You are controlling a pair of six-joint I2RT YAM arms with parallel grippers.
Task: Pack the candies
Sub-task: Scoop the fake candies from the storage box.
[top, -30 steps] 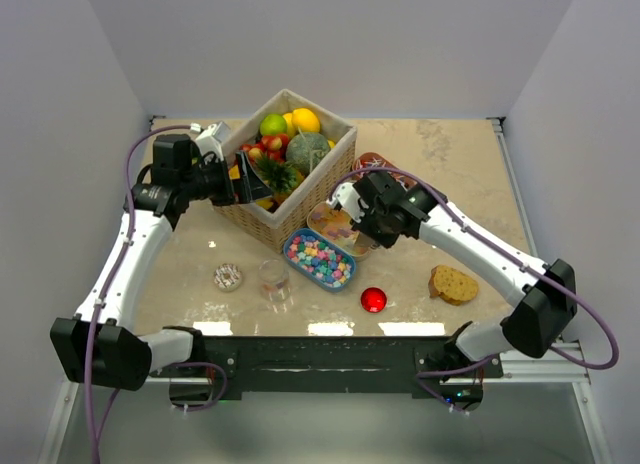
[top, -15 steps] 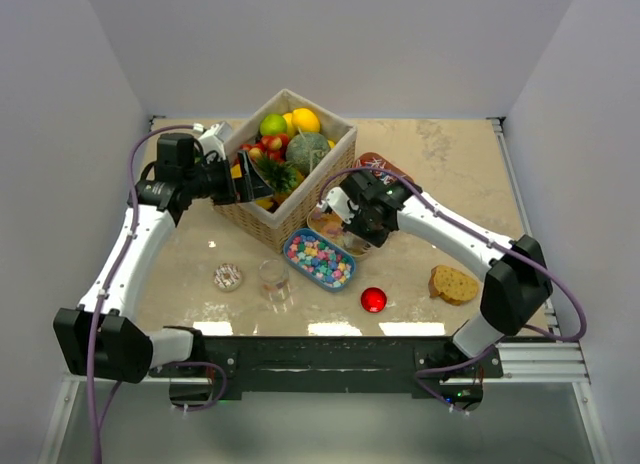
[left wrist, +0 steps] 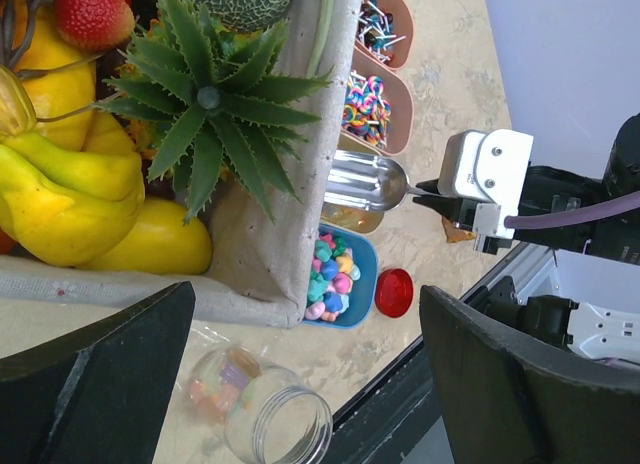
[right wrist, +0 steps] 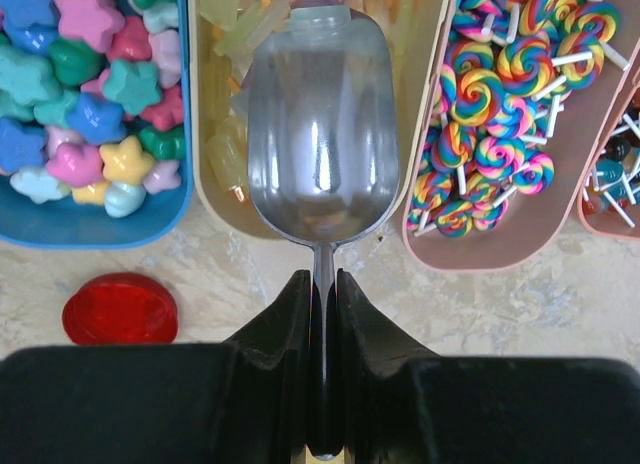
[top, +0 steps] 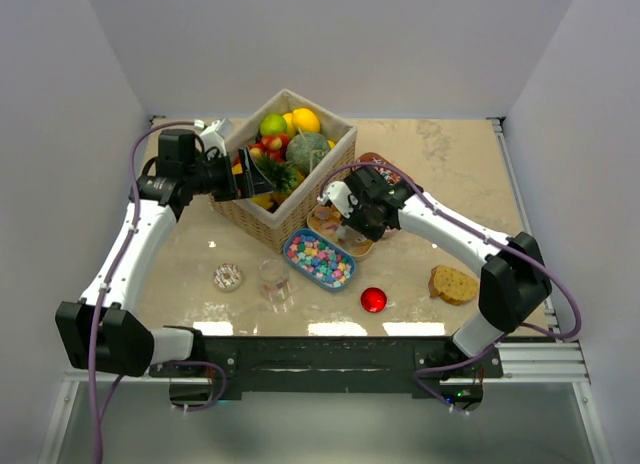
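- The right gripper (right wrist: 323, 287) has its jaws closed down to a narrow slit on the thin handle of a shiny metal scoop (right wrist: 322, 134).
- The scoop's bowl lies over a beige oblong tray (right wrist: 405, 134) of translucent yellow gummies (right wrist: 225, 149). Its tip is among them at 12 o'clock in the wrist view, and the bowl shows no candy.
- At 9 o'clock of that tray is a blue oblong tray (right wrist: 120, 232) of pastel star-shaped candies (right wrist: 90, 94). At 3 o'clock is a pink tray of rainbow swirl lollipops (right wrist: 500, 104).
- The left gripper (top: 252, 181) is spread fully wide and holds nothing. It hovers at the 9 o'clock side of the wicker basket of toy fruit (top: 300, 209).
- A clear glass jar (top: 274, 282) stands uncapped on the marble-patterned table at 7 o'clock of the blue tray, apart from it. A few coloured pieces lie in its bottom.
- A round red lid (top: 373, 300) lies at 4 o'clock of the blue tray.
- Progress looks early: the jar is almost empty and all the trays still hold candy.
- What is left is loading the scoop, carrying it to the jar, tipping it in, repeating that, and probably capping the jar.
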